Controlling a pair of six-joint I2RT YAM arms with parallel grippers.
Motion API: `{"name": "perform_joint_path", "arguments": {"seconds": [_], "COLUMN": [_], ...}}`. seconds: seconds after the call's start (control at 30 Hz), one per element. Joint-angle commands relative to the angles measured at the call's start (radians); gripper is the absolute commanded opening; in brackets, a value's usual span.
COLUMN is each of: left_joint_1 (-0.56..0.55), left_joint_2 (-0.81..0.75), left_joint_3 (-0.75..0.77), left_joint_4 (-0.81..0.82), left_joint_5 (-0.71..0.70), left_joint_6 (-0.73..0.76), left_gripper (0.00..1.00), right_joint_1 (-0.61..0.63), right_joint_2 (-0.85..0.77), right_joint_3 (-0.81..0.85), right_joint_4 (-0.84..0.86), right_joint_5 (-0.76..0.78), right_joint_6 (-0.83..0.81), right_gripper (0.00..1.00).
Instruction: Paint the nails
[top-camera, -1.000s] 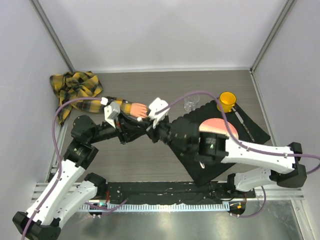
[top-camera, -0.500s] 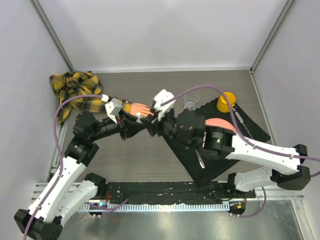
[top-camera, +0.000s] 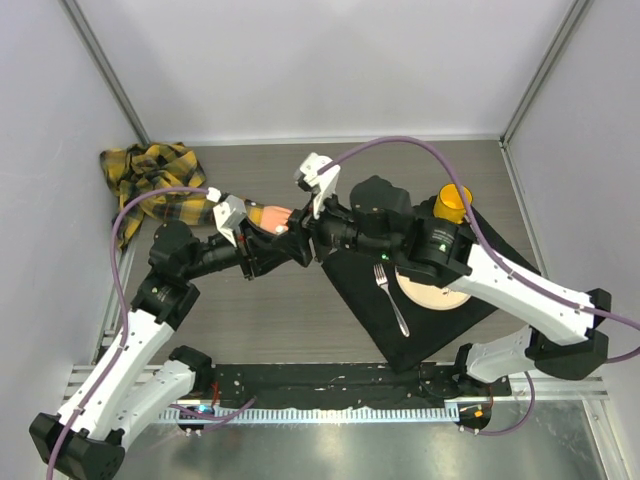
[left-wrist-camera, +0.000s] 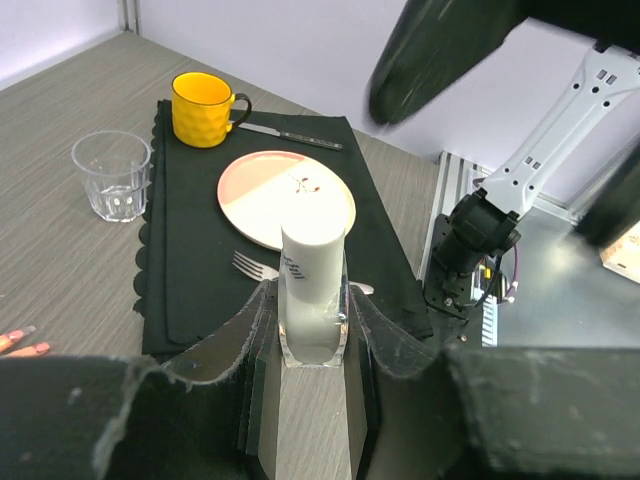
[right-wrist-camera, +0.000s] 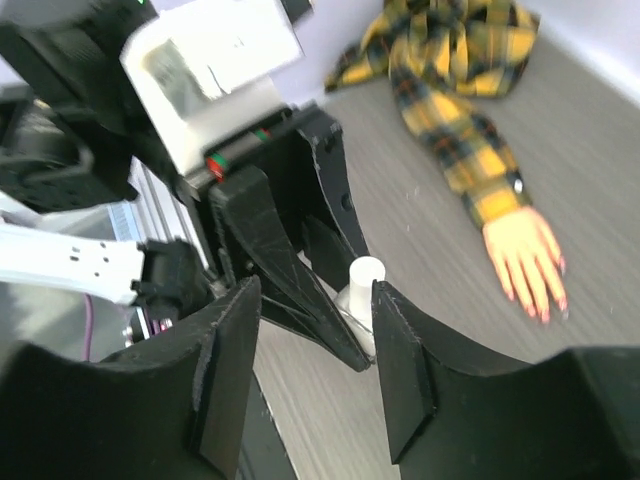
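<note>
You have one black scalloped cloth placemat (left-wrist-camera: 190, 270). On it sit one yellow ceramic mug (left-wrist-camera: 205, 110), one round pink-and-cream plate (left-wrist-camera: 285, 198), one metal fork (left-wrist-camera: 250, 266) and one metal knife (left-wrist-camera: 290, 136). Just off its edge stands one clear glass tumbler (left-wrist-camera: 112, 175). Farther off it are one small clear bottle with a white cap (left-wrist-camera: 313, 290) and one peach-pink fake hand in a yellow-black plaid sleeve (right-wrist-camera: 522, 255).

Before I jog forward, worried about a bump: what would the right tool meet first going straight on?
Probably the bottle held in the left tool; the right tool points at its cap, depth unclear.
</note>
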Motion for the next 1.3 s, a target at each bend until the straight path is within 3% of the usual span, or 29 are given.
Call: {"name": "perform_joint_path", "arguments": {"seconds": [0.0,0.13,0.7,0.77,0.9,0.93,0.97,1.0,1.03,1.07,1.2,1.23,1.27], "left_joint_1": [0.003,0.001,0.001,0.001,0.001,0.001,0.001,0.003,0.003,0.001,0.003,0.003,0.003], "left_joint_2": [-0.007,-0.007,-0.004,-0.004,-0.007,-0.010,-0.013,-0.016,-0.019,-0.033,-0.087,-0.099,-0.126], "left_joint_3": [0.034,0.034,0.036,0.036,0.036,0.038,0.039,0.039,0.044,0.048,0.056,0.050,0.045], "left_joint_4": [0.052,0.054,0.052,0.052,0.051,0.045,0.038,0.029,0.003,-0.014,-0.072,-0.072,-0.072], "left_joint_5": [0.015,0.018,0.030,0.028,0.024,0.016,-0.011,-0.034,-0.050,-0.089,-0.217,-0.247,-0.275], "left_joint_6": [-0.009,-0.009,-0.014,-0.012,-0.012,-0.009,-0.009,-0.003,0.015,0.028,0.080,0.084,0.097], "left_gripper": [0.00,0.00,0.00,0.00,0.00,0.03,0.09,0.27,0.35,0.50,0.63,0.86,0.99], "right_joint_1": [-0.003,-0.002,-0.003,-0.002,0.000,0.001,0.001,0.001,0.001,0.001,0.001,0.001,0.001], "right_joint_2": [0.055,0.061,0.134,0.142,0.125,0.109,0.090,0.069,0.014,-0.011,-0.149,-0.192,-0.207], "right_joint_3": [0.080,0.085,0.132,0.137,0.112,0.074,0.042,0.002,-0.095,-0.146,-0.422,-0.529,-0.581], "right_joint_4": [-0.119,-0.115,-0.101,-0.101,-0.075,-0.060,0.003,0.049,0.100,0.205,0.520,0.581,0.700], "right_joint_5": [0.020,0.031,0.088,0.088,0.117,0.128,0.144,0.163,0.193,0.210,0.298,0.330,0.347], "right_joint_6": [0.016,0.012,-0.022,-0.028,-0.040,-0.048,-0.048,-0.051,-0.066,-0.071,-0.087,-0.090,-0.096], "right_gripper": [0.51,0.44,0.43,0.38,0.13,0.01,0.00,0.01,0.00,0.00,0.00,0.00,0.00]}}
